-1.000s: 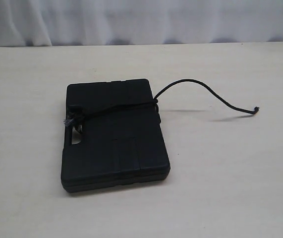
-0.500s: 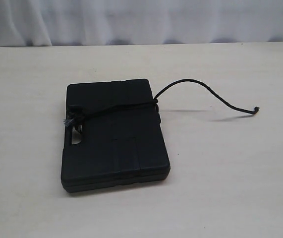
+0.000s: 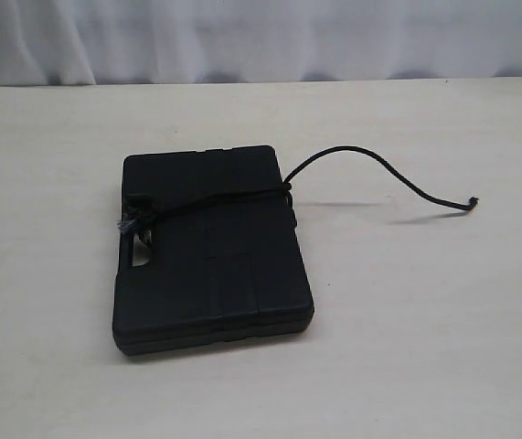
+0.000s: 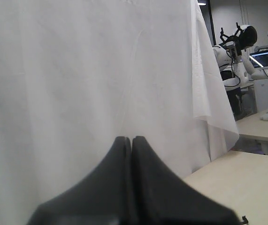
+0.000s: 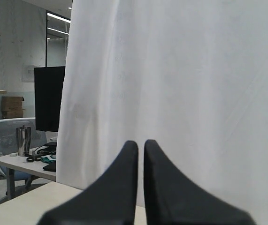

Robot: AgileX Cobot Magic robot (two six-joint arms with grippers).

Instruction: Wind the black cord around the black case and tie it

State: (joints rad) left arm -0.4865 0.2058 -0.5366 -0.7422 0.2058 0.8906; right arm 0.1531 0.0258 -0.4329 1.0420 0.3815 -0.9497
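Left wrist view shows the left hand [image 4: 132,138] closed and empty, and the right wrist view shows the right hand [image 5: 141,142] likewise.

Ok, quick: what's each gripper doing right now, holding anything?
Left gripper: closed, holding nothing.
Right gripper: closed, holding nothing.

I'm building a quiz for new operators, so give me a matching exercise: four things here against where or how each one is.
Things: 1 black case; 2 black cord; 3 left hand; 4 white curtain.
States: a pinched shut in mid-air, empty; b hangs behind the table; c lies flat on the table; d crosses the case, tail trailing right.
Pairs: 1-c; 2-d; 3-a; 4-b.
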